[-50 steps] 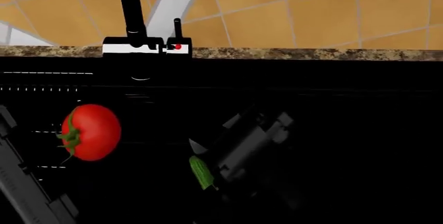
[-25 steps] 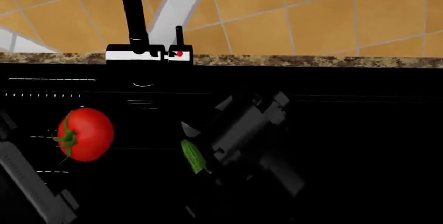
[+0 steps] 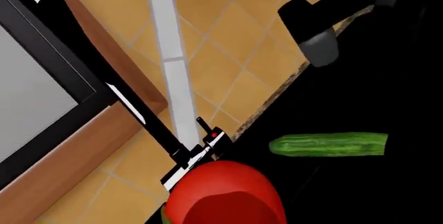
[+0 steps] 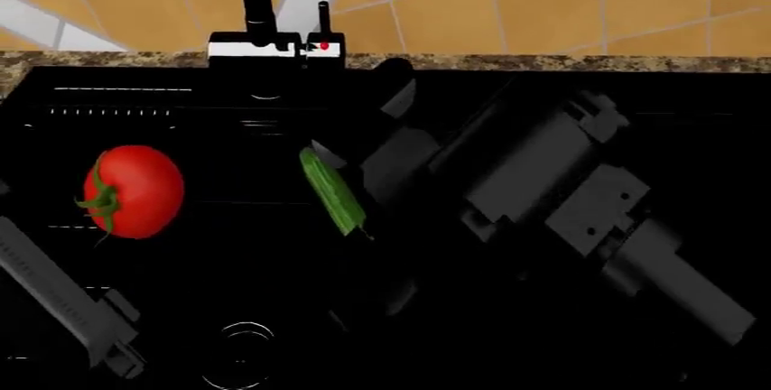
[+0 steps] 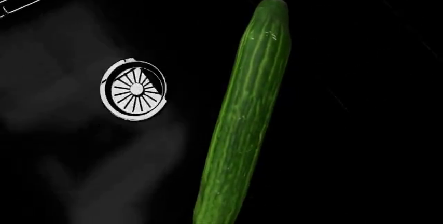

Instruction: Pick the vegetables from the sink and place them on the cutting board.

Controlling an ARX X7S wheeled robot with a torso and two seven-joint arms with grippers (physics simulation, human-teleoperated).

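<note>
The red tomato (image 4: 134, 191) is held in my left gripper above the left part of the black sink (image 4: 217, 273), green stem to the left; it fills the near edge of the left wrist view (image 3: 225, 195). The dark-green cucumber (image 4: 331, 190) hangs tilted above the sink floor, with my right gripper (image 4: 346, 197) shut on its lower end. In the right wrist view the cucumber (image 5: 242, 120) runs out beside the drain. My left arm (image 4: 60, 304) lies low at the left, holding the tomato; its fingers do not show. The cutting board is out of view.
The black faucet (image 4: 255, 11) with a red dot stands on the speckled counter edge (image 4: 543, 63) behind the sink, before a tan tiled wall. A round drain (image 4: 245, 354) sits in the sink floor. My bulky right arm (image 4: 566, 200) crosses the right half.
The right gripper has risen and moved toward the faucet, carrying the cucumber up level with the tomato. The head view has shifted, showing the drain. The tomato has moved a little to the left.
</note>
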